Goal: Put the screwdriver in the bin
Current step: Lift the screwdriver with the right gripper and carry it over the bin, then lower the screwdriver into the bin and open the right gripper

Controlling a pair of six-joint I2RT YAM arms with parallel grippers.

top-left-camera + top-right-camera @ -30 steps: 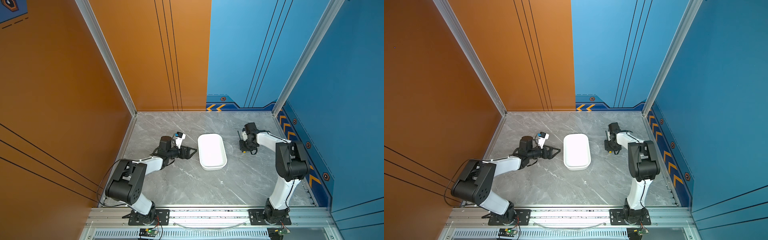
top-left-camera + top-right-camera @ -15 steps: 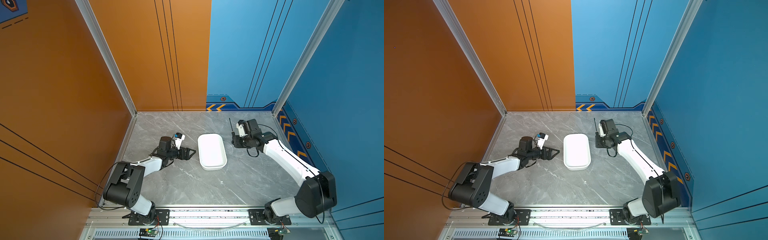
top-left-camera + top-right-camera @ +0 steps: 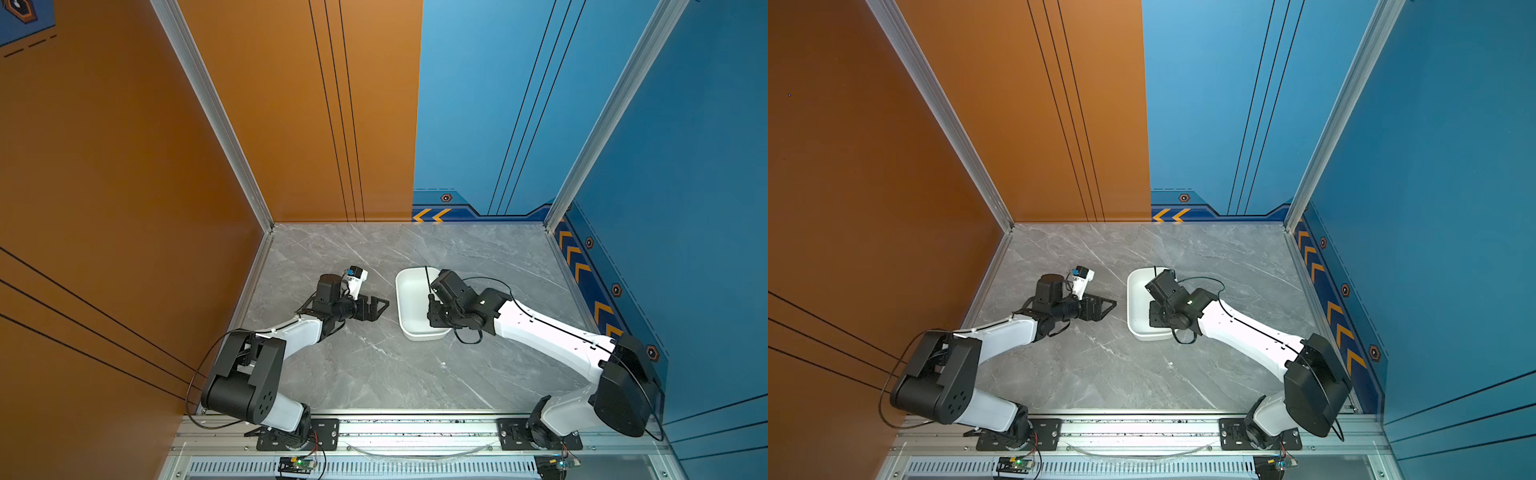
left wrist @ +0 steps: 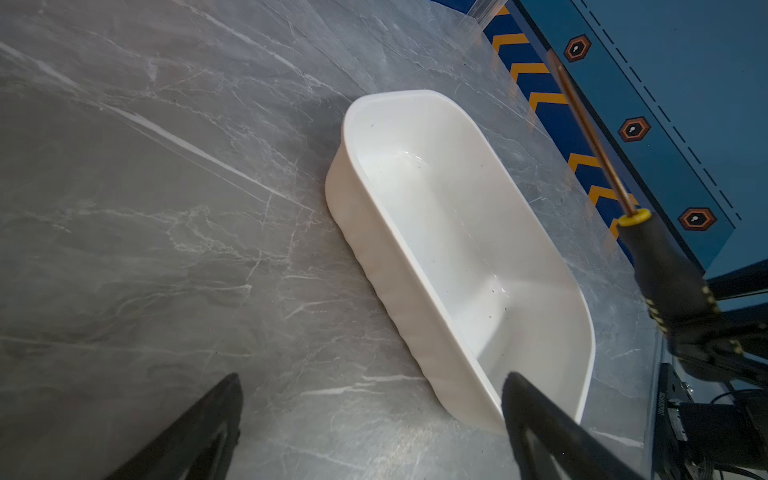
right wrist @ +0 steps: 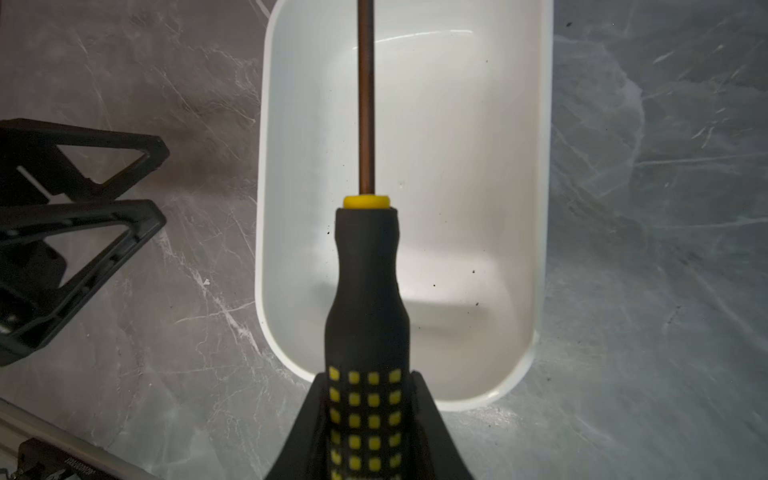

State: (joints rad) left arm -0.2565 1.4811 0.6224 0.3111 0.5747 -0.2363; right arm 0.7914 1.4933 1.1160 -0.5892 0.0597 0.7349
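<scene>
One slim screwdriver (image 5: pixel 368 291) is the thing to watch. Its handle is black with a narrowed neck, a grid of small yellow squares lower down and a yellow collar where the thin shaft begins. The shaft looks coppery brown in the wrist views and dark in a top view (image 3: pixel 427 277). The right gripper (image 5: pixel 368 390) has its fingers clamped on the squared part of the handle, one on each side. The screwdriver is above the white bin (image 5: pixel 478 166), its handle over the near end and its shaft running along the bin's length toward the far end. It seems to hang clear of the bin's floor, though the tip is cut off in the right wrist view and I cannot tell for sure.

The right arm (image 3: pixel 548 336) stretches low across the gray marble table (image 3: pixel 374 374) from its base at the near right corner, with its wrist over the near right part of the bin. The left arm (image 3: pixel 291 332) is folded at the elbow with its forearm low. The left gripper (image 4: pixel 372 380) points at the bin's left side from just beside it, without touching. Its fingers stand wide apart with nothing between them.
</scene>
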